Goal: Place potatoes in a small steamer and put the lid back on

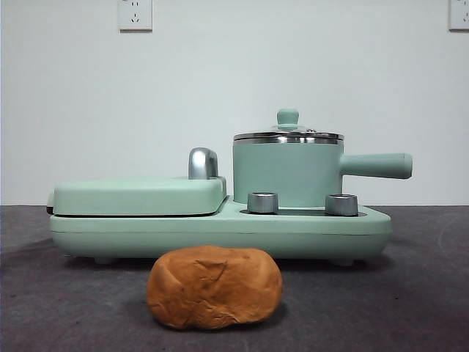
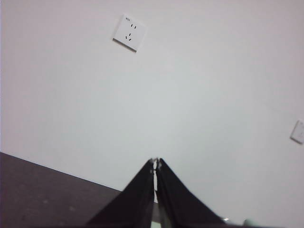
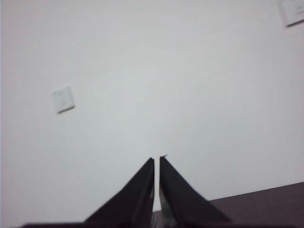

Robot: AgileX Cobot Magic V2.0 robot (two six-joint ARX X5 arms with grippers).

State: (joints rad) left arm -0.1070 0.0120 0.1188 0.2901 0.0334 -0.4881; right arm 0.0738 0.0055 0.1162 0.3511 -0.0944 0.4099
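Observation:
An orange-brown lumpy loaf of bread [image 1: 215,287] lies on the dark table in front of the appliance, near the camera in the front view. Behind it the mint-green small steamer [image 1: 287,174] stands on the right half of the appliance, its straight handle [image 1: 376,166] pointing right. The glass lid [image 1: 288,132] with a green knob rests on the steamer's steel rim. Neither arm shows in the front view. My left gripper [image 2: 156,161] is shut, raised and facing the white wall. My right gripper [image 3: 157,159] is shut too, also aimed at the wall, holding nothing.
The steamer sits on a mint-green appliance base [image 1: 220,231] with two steel dials [image 1: 263,202]. A flat hinged grill plate [image 1: 138,195] with a steel handle [image 1: 203,163] fills its left half. Wall sockets [image 1: 135,15] are on the white wall behind.

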